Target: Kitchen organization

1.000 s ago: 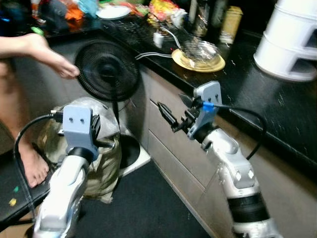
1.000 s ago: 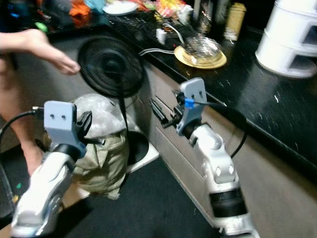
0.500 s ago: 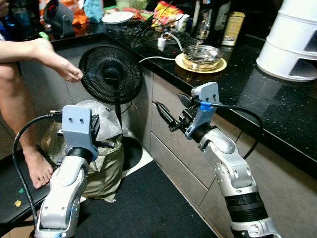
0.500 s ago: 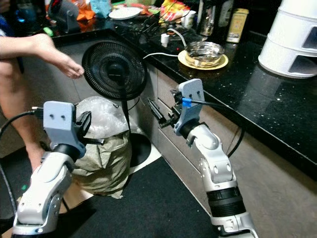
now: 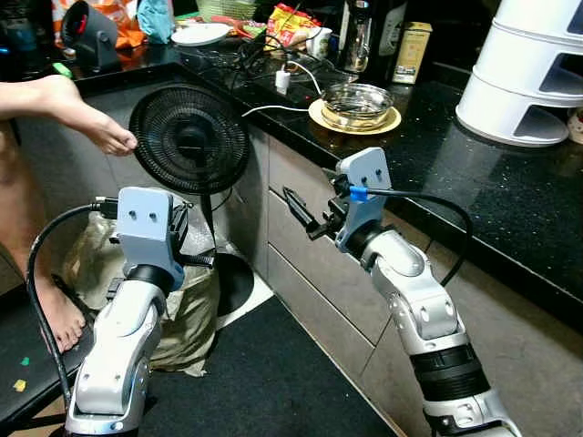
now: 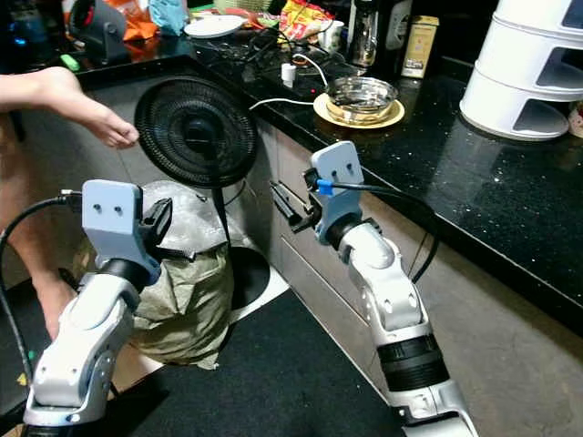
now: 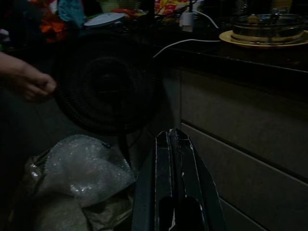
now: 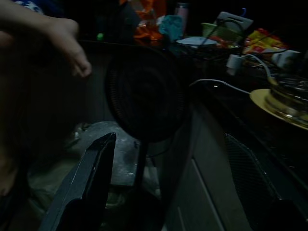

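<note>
Reaching toward the black round-caged pedestal fan [image 5: 189, 139] beside the black speckled stone table [image 5: 474, 173], the right end effector [image 5: 301, 208] is holding its fingers spread and empty, while the left end effector [image 7: 176, 159] is hanging closed. A person's bare foot is beside the cage, so advancing risks a collision or toppling it. The wrist views are running too dark for detail.

No text, brand or number can be read. The small yellowish box [image 5: 402, 52] at the far side of the black counter [image 5: 510, 191] and the colourful snack packets [image 5: 290, 22] carry some print, but it is too small and blurred.
</note>
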Available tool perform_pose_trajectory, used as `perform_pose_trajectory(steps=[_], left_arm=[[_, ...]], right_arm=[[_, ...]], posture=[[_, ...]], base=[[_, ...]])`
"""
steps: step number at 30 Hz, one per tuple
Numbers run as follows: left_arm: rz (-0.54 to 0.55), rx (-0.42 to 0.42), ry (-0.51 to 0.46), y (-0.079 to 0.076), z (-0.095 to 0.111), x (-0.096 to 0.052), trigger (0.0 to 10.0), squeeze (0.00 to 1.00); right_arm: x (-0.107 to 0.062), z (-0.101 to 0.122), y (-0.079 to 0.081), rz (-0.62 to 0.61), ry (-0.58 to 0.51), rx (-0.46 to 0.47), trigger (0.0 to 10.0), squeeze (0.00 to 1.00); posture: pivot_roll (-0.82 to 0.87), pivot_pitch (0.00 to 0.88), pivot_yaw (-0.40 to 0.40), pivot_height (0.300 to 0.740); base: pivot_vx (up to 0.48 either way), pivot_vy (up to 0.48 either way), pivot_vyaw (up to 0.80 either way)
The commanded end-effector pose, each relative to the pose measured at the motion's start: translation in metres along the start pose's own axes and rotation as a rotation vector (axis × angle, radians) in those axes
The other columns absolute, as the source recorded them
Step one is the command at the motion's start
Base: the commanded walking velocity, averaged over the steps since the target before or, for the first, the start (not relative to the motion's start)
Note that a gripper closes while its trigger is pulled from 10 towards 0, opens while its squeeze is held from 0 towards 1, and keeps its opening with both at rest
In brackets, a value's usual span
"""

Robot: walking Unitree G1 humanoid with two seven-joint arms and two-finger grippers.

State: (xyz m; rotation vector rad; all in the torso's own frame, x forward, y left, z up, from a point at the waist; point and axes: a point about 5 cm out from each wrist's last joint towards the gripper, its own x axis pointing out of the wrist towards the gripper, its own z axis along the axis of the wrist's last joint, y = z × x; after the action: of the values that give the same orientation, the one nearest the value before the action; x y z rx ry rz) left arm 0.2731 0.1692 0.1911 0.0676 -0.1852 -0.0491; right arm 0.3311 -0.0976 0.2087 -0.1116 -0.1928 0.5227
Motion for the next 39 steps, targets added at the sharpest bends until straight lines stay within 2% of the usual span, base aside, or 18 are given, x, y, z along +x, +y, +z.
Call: perform_pose_trajectory(steps=[1, 16, 39], left_arm=[[-0.01, 0.005, 0.0, -0.001, 0.001, 0.001, 10.0, 0.0], [-0.016, -0.002, -0.001, -0.002, 0.002, 0.001, 10.0, 0.0], [-0.034, -0.004, 0.005, -0.005, 0.001, 0.0, 10.0, 0.0]], right_arm=[[0.002, 0.0, 0.002, 0.006, -0.004, -0.017, 10.0, 0.0], [0.004, 0.001, 0.004, -0.005, -0.011, 0.007, 10.0, 0.0], [0.006, 0.002, 0.012, 0.045, -0.022, 0.022, 10.0, 0.0]], posture=[[0.09, 0.0, -0.042, 0.74], [0.09, 0.0, -0.043, 0.74], [0.1, 0.0, -0.049, 0.74]], base=[[0.319, 0.0, 0.0], [0.33, 0.0, 0.0], [0.363, 0.0, 0.0]])
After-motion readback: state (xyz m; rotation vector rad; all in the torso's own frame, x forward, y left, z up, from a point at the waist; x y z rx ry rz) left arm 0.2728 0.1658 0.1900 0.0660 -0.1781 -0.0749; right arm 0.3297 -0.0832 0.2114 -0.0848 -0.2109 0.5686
